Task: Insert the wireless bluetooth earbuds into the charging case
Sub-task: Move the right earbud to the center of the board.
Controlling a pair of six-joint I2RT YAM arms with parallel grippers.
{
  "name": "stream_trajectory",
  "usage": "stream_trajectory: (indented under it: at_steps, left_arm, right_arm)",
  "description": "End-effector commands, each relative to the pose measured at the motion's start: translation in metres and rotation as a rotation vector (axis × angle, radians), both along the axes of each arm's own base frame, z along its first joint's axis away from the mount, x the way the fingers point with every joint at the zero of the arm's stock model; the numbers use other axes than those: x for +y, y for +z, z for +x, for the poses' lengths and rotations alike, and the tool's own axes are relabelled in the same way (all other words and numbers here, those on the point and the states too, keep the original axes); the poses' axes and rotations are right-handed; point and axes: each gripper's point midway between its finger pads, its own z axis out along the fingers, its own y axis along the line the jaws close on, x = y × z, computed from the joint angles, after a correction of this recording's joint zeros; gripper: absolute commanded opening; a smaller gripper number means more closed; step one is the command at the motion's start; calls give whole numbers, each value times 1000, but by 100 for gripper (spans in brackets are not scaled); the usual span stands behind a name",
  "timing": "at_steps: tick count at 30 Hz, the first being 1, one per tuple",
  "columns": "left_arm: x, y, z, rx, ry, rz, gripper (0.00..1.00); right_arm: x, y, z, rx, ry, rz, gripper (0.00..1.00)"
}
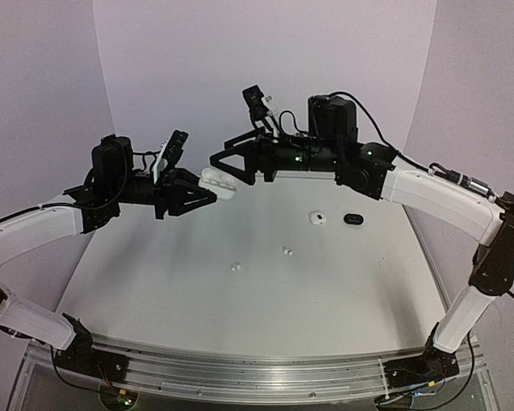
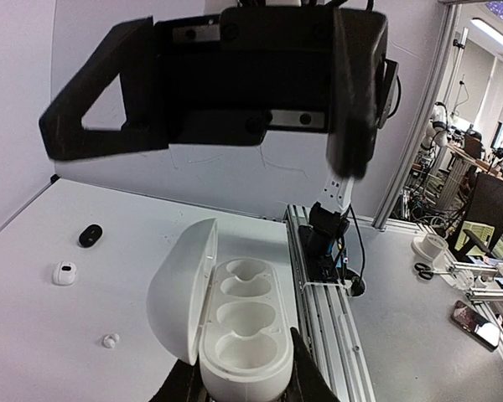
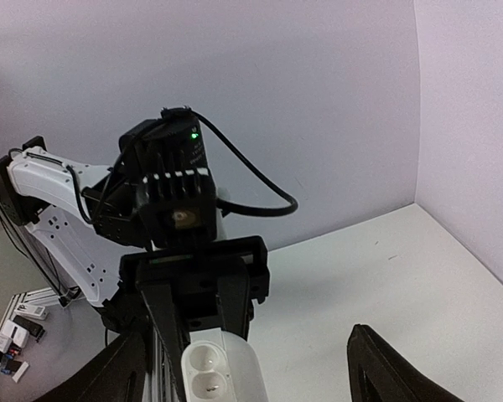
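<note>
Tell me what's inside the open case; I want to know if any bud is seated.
Only empty moulded wells show in the case; nothing sits in them. The lid's inner face shows in the top external view.

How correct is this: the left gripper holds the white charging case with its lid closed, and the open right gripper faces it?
The lid is open, not closed; the left wrist view shows it. The left gripper does hold the white charging case, and the open right gripper faces it.
</note>
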Motion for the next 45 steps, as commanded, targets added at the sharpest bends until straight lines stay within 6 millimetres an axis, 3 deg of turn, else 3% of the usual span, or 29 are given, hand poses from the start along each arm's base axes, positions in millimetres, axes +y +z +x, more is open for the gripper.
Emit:
stream_trajectory:
  at_steps: [1,3,5,8,11,13,15,22,25,31,45]
  left_arm:
    - [2,2,0,0,36,-10,0]
    - [4,0,5,12,76,-13,0]
    - [8,0,10,13,131,-28,0]
    - [12,0,11,12,167,-51,0]
    - [16,-3,13,20,205,-54,0]
    - [19,-3,11,12,218,-60,0]
    - [20,-4,10,11,225,-61,0]
    - [25,-3,12,27,260,-71,0]
    - [26,-1,10,27,259,-79,0]
    - [26,-3,10,47,259,-93,0]
    - [24,-4,10,63,241,-94,0]
  right_arm:
    - [-16,58,5,8,-1,124,82]
    - [-34,62,28,67,-86,144,82]
    - [-57,47,59,161,-216,144,82]
    - [-96,-17,108,341,-434,87,80]
    - [-132,-105,141,444,-634,-130,76]
    - [-145,-157,150,467,-689,-320,76]
    - [-148,-195,152,484,-673,-459,76]
    - [-157,-277,167,520,-541,-688,71]
    - [-164,-296,179,539,-513,-736,68]
    - [-165,-336,180,526,-417,-854,46]
    - [-177,-379,150,565,-302,-962,47]
